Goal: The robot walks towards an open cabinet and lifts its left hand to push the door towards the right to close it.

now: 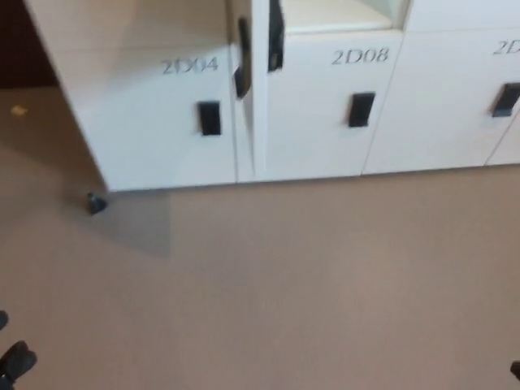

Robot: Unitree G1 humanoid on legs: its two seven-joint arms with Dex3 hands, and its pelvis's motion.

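Note:
A bank of white cabinets (154,138) fills the top of the head view, with the labels 2D04 and 2D08 and black handles. One door (260,97) stands open towards me, seen edge-on between those two units, with a black handle (276,36) on its side. Right of it, the open compartment (341,15) shows above the 2D08 door (325,122). Only a black tip of my left hand (14,361) shows at the bottom left corner, far from the door. A sliver of my right hand (515,370) shows at the bottom right edge.
Beige floor (284,284) stretches between me and the cabinets. A small dark object (96,203) lies on the floor by the cabinet's left corner. A yellow scrap (18,110) lies further left, in front of a dark wall (20,41).

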